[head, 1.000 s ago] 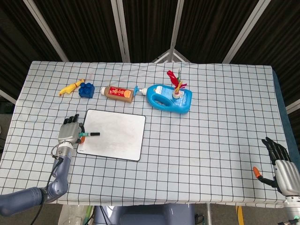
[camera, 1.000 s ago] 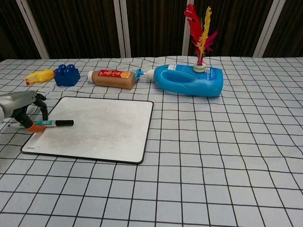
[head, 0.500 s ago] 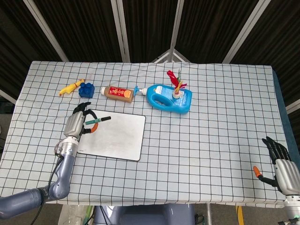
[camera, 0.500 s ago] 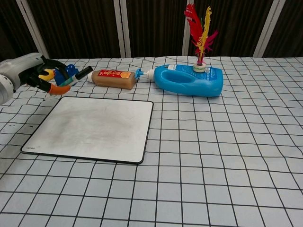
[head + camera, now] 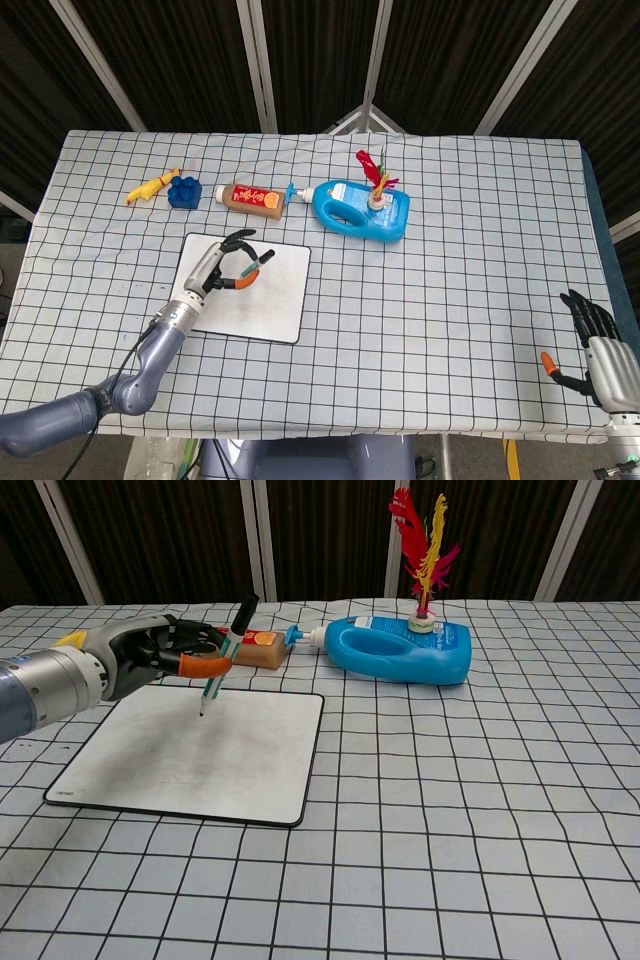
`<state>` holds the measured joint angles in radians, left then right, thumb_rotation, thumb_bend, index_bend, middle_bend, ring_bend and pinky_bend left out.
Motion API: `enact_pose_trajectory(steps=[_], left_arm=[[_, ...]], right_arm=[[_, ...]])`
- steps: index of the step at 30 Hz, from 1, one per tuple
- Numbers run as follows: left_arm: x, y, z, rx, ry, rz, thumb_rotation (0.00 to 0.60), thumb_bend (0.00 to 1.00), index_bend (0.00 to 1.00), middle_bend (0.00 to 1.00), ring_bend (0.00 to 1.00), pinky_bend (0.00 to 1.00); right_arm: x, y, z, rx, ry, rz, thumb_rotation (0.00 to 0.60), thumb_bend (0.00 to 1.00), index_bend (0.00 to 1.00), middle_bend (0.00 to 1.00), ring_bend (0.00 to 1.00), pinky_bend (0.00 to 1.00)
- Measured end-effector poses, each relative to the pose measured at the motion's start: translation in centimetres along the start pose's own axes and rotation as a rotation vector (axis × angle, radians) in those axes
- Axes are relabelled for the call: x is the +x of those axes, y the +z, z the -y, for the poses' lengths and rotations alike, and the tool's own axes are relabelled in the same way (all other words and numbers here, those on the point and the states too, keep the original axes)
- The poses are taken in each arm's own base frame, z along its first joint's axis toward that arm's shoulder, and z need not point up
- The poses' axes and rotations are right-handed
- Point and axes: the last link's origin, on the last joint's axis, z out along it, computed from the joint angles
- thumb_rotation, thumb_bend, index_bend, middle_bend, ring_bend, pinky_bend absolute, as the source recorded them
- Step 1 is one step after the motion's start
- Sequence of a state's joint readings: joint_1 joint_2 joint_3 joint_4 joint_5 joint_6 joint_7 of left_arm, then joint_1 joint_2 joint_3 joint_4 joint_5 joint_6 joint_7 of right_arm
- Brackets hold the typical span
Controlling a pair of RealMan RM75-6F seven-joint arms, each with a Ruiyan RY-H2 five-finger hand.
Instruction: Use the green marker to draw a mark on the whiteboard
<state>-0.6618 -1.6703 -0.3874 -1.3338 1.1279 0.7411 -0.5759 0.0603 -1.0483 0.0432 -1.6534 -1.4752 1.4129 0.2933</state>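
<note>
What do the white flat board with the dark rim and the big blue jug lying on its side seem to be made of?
White flat board: probably a smooth coated panel, faintly smudged grey, with a thin dark rim that looks plastic. Big blue jug: likely moulded plastic, going by its even colour, soft sheen and built-in handle.

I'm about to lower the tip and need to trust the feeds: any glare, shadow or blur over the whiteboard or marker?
Head view: whiteboard evenly lit, no glare; green marker small and partly hidden by the left hand. Chest view: marker sharp, tip visible over the board; only faint grey smudges on the surface, no hard shadow.
</note>
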Motion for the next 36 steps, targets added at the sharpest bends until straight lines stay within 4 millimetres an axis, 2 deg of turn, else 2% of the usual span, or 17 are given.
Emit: enact_pose_trajectory(steps=[12, 36], left_arm=[[-1.0, 1.7, 1.1, -0.009, 0.0, 0.041, 0.6, 0.52, 0.66, 0.11, 0.0, 0.0], [-1.6, 2.2, 2.0, -0.016, 0.064, 0.069, 0.6, 0.52, 0.67, 0.11, 0.0, 0.0]], right_arm=[[0.0, 0.0, 0.0, -0.005, 0.005, 0.004, 0.6, 0.35, 0.0, 0.0, 0.0, 0.0], [0.0, 0.0, -0.1, -0.003, 0.005, 0.004, 0.6, 0.35, 0.0, 0.0, 0.0, 0.0]])
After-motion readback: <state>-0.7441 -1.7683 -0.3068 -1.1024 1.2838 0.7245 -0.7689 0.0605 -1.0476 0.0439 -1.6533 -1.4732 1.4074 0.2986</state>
